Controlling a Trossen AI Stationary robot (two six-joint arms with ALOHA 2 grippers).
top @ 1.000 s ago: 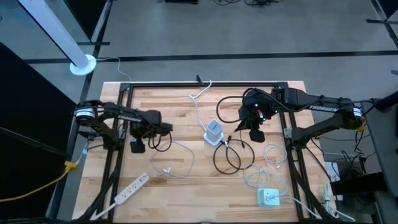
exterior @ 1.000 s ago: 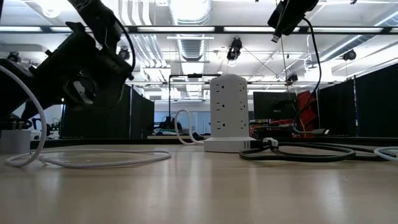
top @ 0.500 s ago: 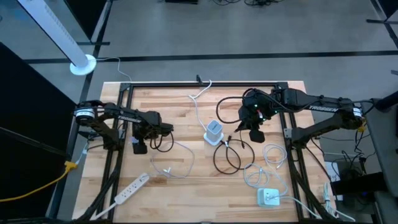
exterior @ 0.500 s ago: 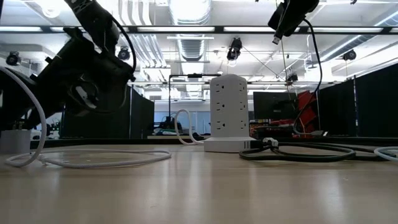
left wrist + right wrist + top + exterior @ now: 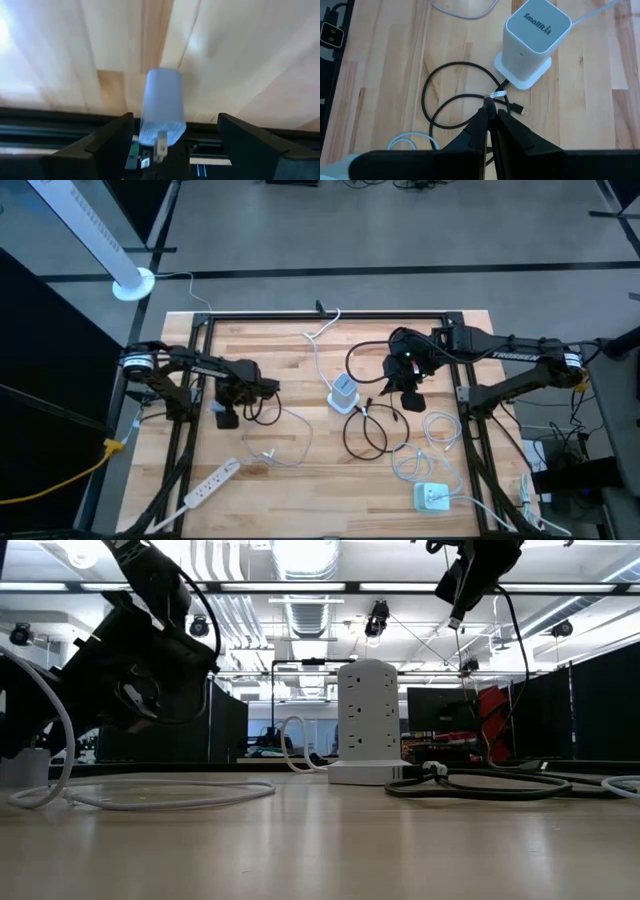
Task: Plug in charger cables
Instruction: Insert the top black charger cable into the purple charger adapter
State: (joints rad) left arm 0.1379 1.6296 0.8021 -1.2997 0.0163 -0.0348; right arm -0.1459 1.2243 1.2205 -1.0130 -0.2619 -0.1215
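A small white charger block (image 5: 162, 107) lies on the wood near the table's left rail. My left gripper (image 5: 224, 418) hangs over it, open. Its fingers (image 5: 112, 142) stand on either side of the block with a gap on each side. My right gripper (image 5: 408, 393) is raised to the right of the white socket tower (image 5: 343, 392) and shut on nothing. The black charger cable's loops lie on the table in front of the tower. A white charger cable (image 5: 285, 442) lies in a loose loop beside my left gripper. My right gripper holds nothing between its two shut fingers, which slant down from the table's right.
A long white power strip (image 5: 210, 485) lies at the front left. More white cables (image 5: 440, 430) and a second white charger block (image 5: 432, 497) lie at the front right. A black cable's loose plug (image 5: 520, 108) rests near the tower's base. The tower's white cord (image 5: 318, 345) runs to the far edge.
My left gripper has tipped a little further downward over the charger block, still open.
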